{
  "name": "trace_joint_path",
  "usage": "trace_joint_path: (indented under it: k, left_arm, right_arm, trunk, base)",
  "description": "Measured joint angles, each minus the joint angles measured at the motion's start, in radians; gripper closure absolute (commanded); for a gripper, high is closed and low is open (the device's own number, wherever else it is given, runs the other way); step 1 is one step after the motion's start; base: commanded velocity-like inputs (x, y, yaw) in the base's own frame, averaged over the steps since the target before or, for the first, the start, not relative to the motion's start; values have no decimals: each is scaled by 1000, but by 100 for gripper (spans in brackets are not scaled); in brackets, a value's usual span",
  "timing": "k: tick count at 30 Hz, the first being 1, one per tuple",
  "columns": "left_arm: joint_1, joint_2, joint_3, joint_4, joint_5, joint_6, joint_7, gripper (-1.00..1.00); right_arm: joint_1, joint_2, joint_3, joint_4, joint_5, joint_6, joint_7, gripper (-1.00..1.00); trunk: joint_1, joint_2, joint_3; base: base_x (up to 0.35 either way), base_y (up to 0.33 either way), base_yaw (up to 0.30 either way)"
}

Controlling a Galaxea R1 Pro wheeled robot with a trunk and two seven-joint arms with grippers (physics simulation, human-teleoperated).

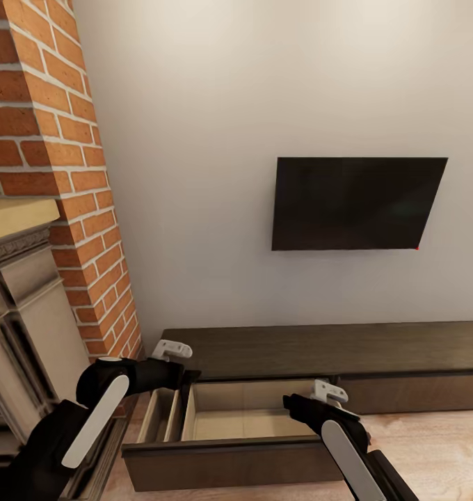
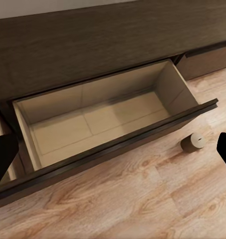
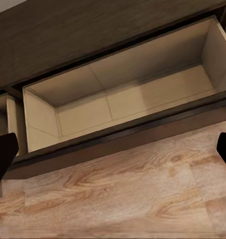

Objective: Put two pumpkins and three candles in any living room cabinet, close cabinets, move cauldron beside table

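The long dark brown cabinet (image 1: 320, 348) runs along the wall below the TV, and one of its drawers (image 1: 229, 463) is pulled out. The drawer's pale beige divided inside (image 2: 98, 124) holds nothing. One tan candle (image 2: 193, 142) lies on its side on the plank floor, just outside the drawer front near its end. My left gripper (image 2: 113, 154) hovers open above the drawer front, with nothing between its fingers. My right gripper (image 3: 113, 154) is open too, over the floor before the same drawer (image 3: 127, 99). The pumpkins, cauldron and table are out of view.
A red brick chimney (image 1: 62, 139) and an ornate fireplace (image 1: 21, 313) stand close on the left, beside my left arm. A black TV (image 1: 358, 203) hangs on the wall. The cabinet's other drawer fronts (image 1: 410, 393) to the right are shut. Wood floor (image 1: 431, 452) lies in front.
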Motion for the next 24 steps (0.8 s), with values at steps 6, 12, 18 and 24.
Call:
trace_joint_path:
  k: [6, 12, 18, 24]
  left_arm:
    - [-1, -2, 0, -1, -1, 0, 5, -100]
    - [-1, -4, -1, -2, -1, 0, 5, -100]
    - [-2, -4, -4, -2, 0, 0, 6, -100]
    - [-2, -4, -6, -2, 0, 0, 6, -100]
  right_arm:
    - [-1, 4, -6, 0, -6, 71, 0, -100]
    - [-2, 3, -7, 1, -10, 88, 1, -100]
    - [-2, 2, -8, 1, -11, 93, 1, -100]
    - [-2, 1, -9, 2, -11, 93, 2, -100]
  trunk:
    - [0, 0, 0]
    - [0, 0, 0]
    - [0, 0, -1]
    - [1, 0, -2]
  base:
    - [0, 0, -154]
    - [-6, 0, -271]
    - [-156, 0, -288]
    - [-306, 0, -285]
